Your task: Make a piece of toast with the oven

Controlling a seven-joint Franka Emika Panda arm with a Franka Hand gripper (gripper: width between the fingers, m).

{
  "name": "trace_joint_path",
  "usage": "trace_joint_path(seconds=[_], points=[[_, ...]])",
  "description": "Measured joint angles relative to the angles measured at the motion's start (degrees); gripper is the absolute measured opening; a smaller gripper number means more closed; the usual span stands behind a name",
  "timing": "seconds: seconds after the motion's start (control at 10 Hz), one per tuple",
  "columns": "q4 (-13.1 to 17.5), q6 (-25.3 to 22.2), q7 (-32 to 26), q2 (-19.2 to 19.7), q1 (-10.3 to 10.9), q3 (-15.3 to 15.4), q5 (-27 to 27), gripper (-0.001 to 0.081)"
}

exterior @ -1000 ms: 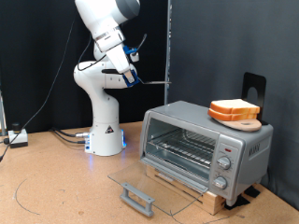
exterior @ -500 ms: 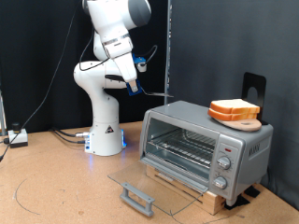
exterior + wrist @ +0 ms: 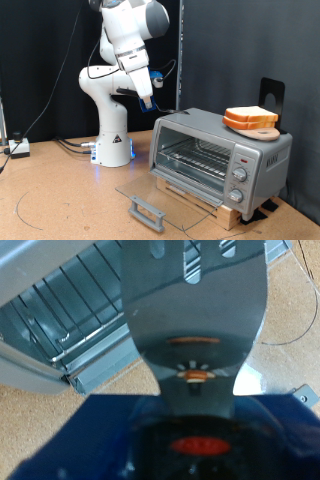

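Two pieces of toast [image 3: 250, 113] lie on a round wooden board [image 3: 264, 130] on top of the oven [image 3: 262, 155], at the exterior view's right. The oven's glass door [image 3: 165, 192] hangs fully open and flat, its bar handle [image 3: 146, 212] at the front, and the wire rack [image 3: 195, 158] inside is bare. My gripper [image 3: 141, 82] hangs high, to the left of the oven and above its open door, shut on a metal spatula [image 3: 149, 101] that slants downward. In the wrist view the spatula blade [image 3: 195, 310] fills the middle, with the oven rack [image 3: 70, 295] beyond it.
The oven stands on a wooden block [image 3: 215, 205] on the brown table. Its knobs [image 3: 238, 182] face the front right. The robot's white base [image 3: 112, 140] is behind the open door. Cables [image 3: 60, 145] and a small box [image 3: 18, 148] lie at the left. Black curtains stand behind.
The arm has swung toward the exterior view's right and lowered a little. The spatula, which pointed level toward the oven, now tilts slightly downward.
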Motion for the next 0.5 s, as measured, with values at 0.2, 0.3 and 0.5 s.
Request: trace_joint_path(seconds=[0.2, 0.3, 0.5], points=[[-0.29, 0.00, 0.00, 0.13, 0.26, 0.24, 1.35, 0.0396], [-0.38, 0.07, 0.01, 0.20, 0.33, 0.51, 1.69, 0.0396], [-0.60, 0.77, 0.30, 0.41, 0.36, 1.47, 2.40, 0.0396]])
